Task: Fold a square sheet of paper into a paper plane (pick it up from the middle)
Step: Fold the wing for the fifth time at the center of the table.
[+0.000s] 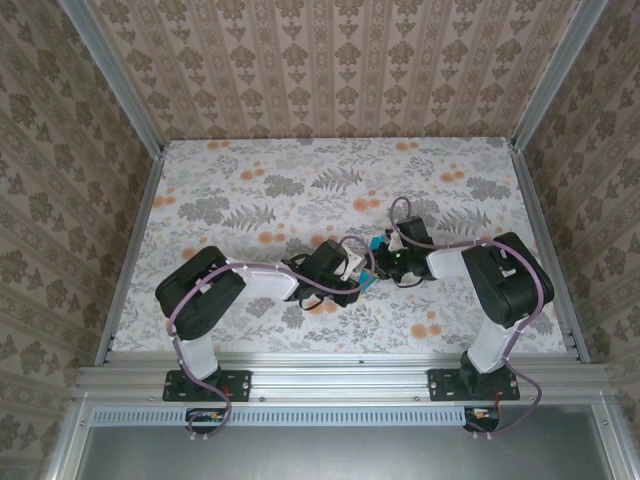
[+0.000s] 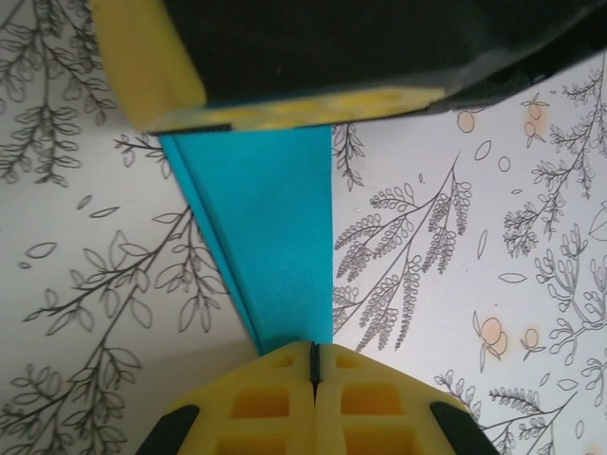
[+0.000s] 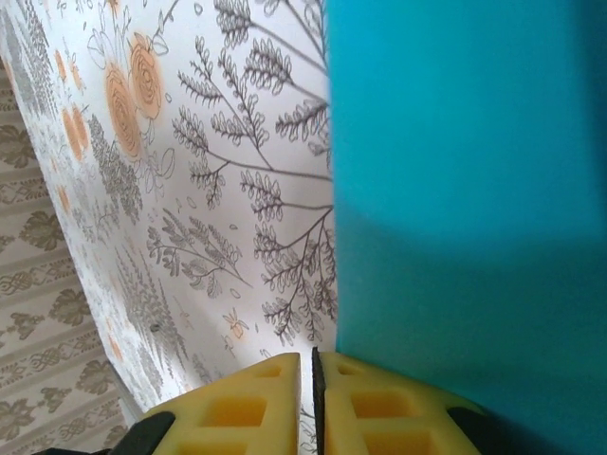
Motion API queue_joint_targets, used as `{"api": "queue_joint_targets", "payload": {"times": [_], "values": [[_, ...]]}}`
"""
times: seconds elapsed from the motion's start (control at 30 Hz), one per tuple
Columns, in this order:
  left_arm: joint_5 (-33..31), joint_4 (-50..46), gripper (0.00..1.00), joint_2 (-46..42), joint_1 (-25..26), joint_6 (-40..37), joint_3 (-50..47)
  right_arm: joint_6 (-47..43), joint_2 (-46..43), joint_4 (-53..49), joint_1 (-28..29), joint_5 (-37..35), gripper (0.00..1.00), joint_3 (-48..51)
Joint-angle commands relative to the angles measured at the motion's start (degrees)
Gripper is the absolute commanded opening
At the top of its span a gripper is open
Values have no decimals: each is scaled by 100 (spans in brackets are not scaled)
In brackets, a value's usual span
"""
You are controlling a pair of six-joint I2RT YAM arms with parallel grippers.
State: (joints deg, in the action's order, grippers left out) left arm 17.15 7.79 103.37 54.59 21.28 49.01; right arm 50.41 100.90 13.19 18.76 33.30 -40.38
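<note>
The folded sheet of paper (image 2: 275, 237) is just at 4 o'clock from the centre of the desk (image 1: 250, 180). The left gripper (image 2: 313, 365) has its jaws clenched on the narrow end. The right gripper (image 3: 315, 365) is at 2 o'clock of the paper, jaws almost closed, and I cannot tell if it grips. The paper looks light, thin and easily crumpled, so pinch the edges gently.

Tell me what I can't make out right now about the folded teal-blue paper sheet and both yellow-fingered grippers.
- Left wrist: the left gripper pinches the folded teal-blue paper sheet at its tip; the right gripper hides its far end.
- Top external: the paper is a tiny sliver; both grippers cover its shape and folds.
- Right wrist: the paper is blurred and cut off by the right edge; whether the right gripper pinches it is unclear.
</note>
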Motion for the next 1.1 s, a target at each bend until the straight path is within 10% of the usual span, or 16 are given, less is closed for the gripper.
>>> {"api": "queue_joint_targets", "payload": {"times": [0.0, 1.07], "values": [[-255, -1130, 0, 105, -49, -307, -360, -390, 64, -740, -163, -930, 17, -207], [87, -1060, 0, 203, -120, -564, -582, -722, -183, -998, -786, -186, 17, -820]]}}
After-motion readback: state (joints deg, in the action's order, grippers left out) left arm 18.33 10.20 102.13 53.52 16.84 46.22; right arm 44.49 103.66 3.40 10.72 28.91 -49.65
